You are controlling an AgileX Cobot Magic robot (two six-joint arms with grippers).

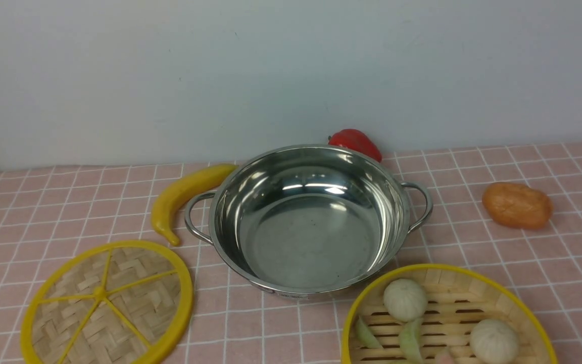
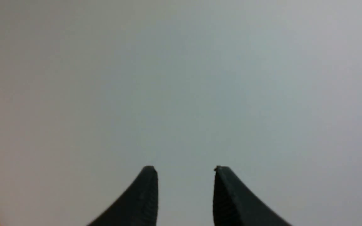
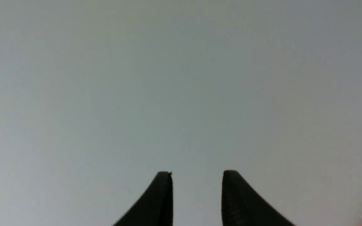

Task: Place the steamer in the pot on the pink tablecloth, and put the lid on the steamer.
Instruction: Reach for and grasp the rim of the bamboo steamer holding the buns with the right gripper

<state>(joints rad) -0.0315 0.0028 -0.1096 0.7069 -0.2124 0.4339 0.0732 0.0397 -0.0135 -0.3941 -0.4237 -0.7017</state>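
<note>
The shiny steel pot (image 1: 311, 222) stands empty in the middle of the pink tablecloth (image 1: 548, 263). The steamer (image 1: 447, 316), with white buns and green dumplings inside, sits at the front right, cut by the frame edge. The flat woven lid (image 1: 108, 303) lies at the front left. Neither arm shows in the front view. My left gripper (image 2: 185, 171) is open and empty and faces a blank grey wall. My right gripper (image 3: 196, 174) is open and empty and faces the same wall.
A yellow banana (image 1: 185, 194) lies against the pot's left handle. A red pepper (image 1: 355, 143) sits behind the pot. An orange-brown potato (image 1: 517, 205) lies at the right. The grey wall stands close behind the table.
</note>
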